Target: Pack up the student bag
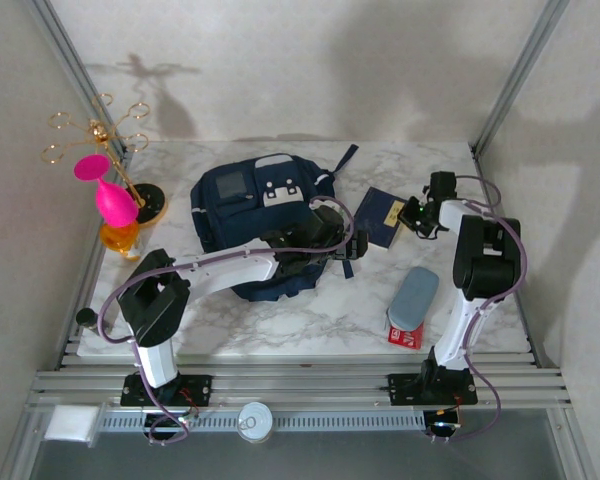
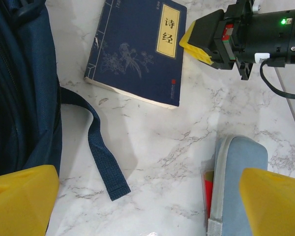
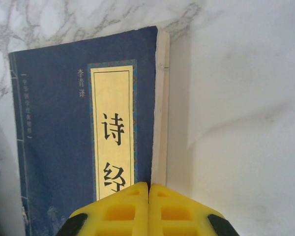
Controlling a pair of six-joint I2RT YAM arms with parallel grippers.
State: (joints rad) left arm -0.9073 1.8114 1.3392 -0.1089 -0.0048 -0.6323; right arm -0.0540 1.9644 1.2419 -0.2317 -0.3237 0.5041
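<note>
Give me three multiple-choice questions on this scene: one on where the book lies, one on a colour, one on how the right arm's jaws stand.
1. Where is the book?
A) inside the student bag
B) on the table, right of the bag
C) on top of the bag

2. What colour is the book's title label?
A) red
B) green
C) yellow

3. The right arm's jaws are:
A) shut
B) wide open
C) clamped on a strap

Answers:
1 B, the book lies flat on the table beside the bag.
2 C, the right wrist view shows a yellow panel on the cover.
3 A, the jaws meet with no gap.
</note>
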